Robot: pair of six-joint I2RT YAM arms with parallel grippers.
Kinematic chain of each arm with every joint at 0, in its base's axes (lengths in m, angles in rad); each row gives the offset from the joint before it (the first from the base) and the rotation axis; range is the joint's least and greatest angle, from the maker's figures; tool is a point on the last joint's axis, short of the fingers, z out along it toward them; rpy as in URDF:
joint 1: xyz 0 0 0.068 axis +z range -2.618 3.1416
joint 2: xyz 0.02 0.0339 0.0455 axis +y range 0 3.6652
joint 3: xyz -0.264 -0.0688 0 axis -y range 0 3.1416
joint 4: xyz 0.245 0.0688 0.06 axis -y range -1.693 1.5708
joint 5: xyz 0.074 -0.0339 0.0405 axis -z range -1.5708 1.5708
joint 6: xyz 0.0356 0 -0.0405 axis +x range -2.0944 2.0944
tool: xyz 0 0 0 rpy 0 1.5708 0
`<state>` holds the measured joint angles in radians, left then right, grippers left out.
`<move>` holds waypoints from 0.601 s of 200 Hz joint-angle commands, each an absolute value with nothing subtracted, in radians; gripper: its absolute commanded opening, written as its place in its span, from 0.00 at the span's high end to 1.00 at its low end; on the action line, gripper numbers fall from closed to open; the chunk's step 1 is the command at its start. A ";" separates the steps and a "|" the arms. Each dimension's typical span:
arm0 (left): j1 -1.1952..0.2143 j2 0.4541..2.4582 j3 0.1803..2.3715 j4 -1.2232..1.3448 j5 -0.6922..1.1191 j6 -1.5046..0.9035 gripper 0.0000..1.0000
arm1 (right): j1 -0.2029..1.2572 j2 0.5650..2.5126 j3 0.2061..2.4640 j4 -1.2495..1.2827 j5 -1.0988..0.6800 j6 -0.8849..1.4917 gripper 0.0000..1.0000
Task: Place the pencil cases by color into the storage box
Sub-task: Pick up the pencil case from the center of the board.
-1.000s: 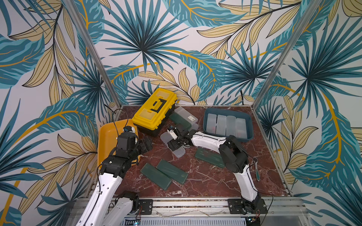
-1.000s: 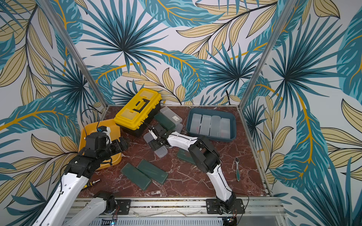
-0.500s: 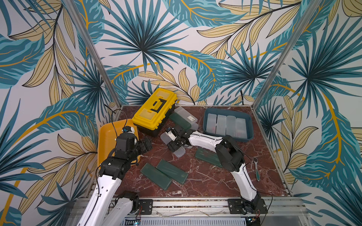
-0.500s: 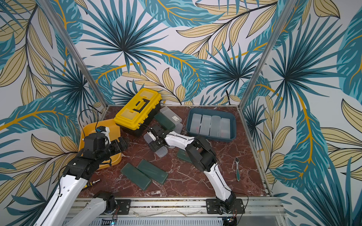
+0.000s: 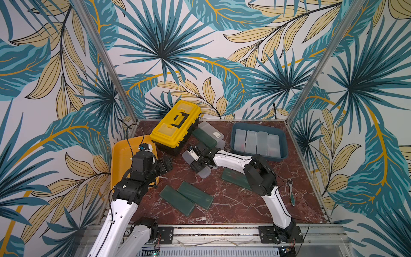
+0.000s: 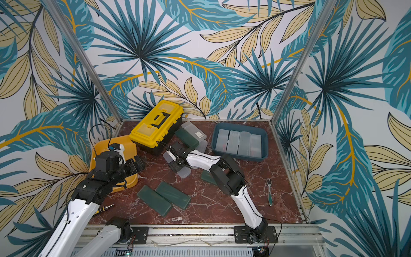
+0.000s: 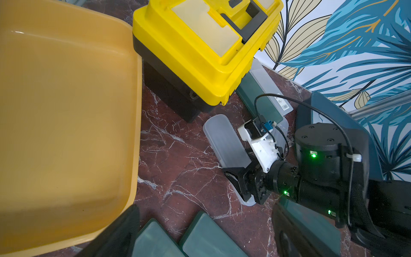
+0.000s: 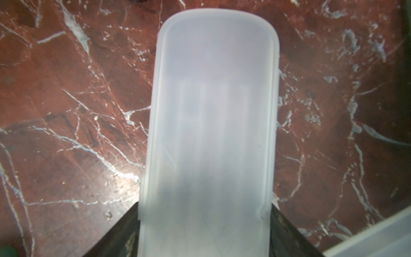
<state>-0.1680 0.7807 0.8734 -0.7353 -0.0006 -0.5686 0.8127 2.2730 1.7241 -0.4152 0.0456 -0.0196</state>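
Item: frosted white oblong plastic pencil case (image 8: 213,100), flat on red marble tabletop (image 8: 77,111). Right gripper (image 5: 198,165): jaws flank its long edges; firm clamp cannot be told. Handling: close squarely mid-length, lift level, carry to blue plastic storage box (image 5: 259,127), already holding four frosted cases (image 5: 251,141).

right claw (image 5: 200,164) narrowed, seemingly clamping the frosted pencil case (image 8: 211,122), its arm nudged toward the toolbox (image 5: 175,124)
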 commanded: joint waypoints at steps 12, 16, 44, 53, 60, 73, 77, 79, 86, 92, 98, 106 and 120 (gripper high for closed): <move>-0.159 0.787 0.938 -0.715 -0.014 -0.548 0.07 | 0.831 2.236 1.632 -0.439 0.050 -0.015 0.31; -0.159 0.788 0.940 -0.715 -0.016 -0.547 0.07 | 0.831 2.222 1.621 -0.431 0.043 -0.010 0.31; -0.159 0.791 0.955 -0.715 -0.022 -0.539 0.07 | 0.833 2.145 1.570 -0.397 0.003 0.028 0.32; -0.158 0.792 0.958 -0.715 -0.022 -0.536 0.07 | 0.833 2.118 1.554 -0.387 -0.006 0.036 0.32; -0.158 0.794 0.960 -0.715 -0.021 -0.534 0.07 | 0.833 2.096 1.544 -0.384 -0.011 0.041 0.32; -0.159 0.798 0.963 -0.715 -0.021 -0.532 0.07 | 0.834 2.059 1.532 -0.386 -0.021 0.049 0.32; -0.159 0.800 0.963 -0.715 -0.021 -0.531 0.07 | 0.834 2.047 1.529 -0.386 -0.024 0.052 0.32; -0.159 0.800 0.963 -0.715 -0.021 -0.531 0.07 | 0.834 2.042 1.527 -0.385 -0.024 0.054 0.32; -0.158 0.803 0.964 -0.712 -0.020 -0.528 0.07 | 0.833 2.022 1.521 -0.384 -0.030 0.059 0.32; -0.158 0.806 0.966 -0.712 -0.017 -0.527 0.07 | 0.834 2.005 1.516 -0.383 -0.034 0.063 0.32; -0.159 0.809 0.965 -0.712 -0.014 -0.526 0.07 | 0.834 1.990 1.514 -0.385 -0.036 0.067 0.32; -0.159 0.811 0.968 -0.709 -0.011 -0.524 0.07 | 0.834 1.970 1.513 -0.389 -0.038 0.073 0.32; -0.159 0.812 0.967 -0.703 -0.009 -0.517 0.07 | 0.833 1.941 1.513 -0.401 -0.043 0.081 0.32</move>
<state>-0.1673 0.8104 0.9218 -0.7223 -0.0093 -0.5434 0.8276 2.0182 1.5307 -0.3943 -0.0185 0.0486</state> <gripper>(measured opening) 0.934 0.790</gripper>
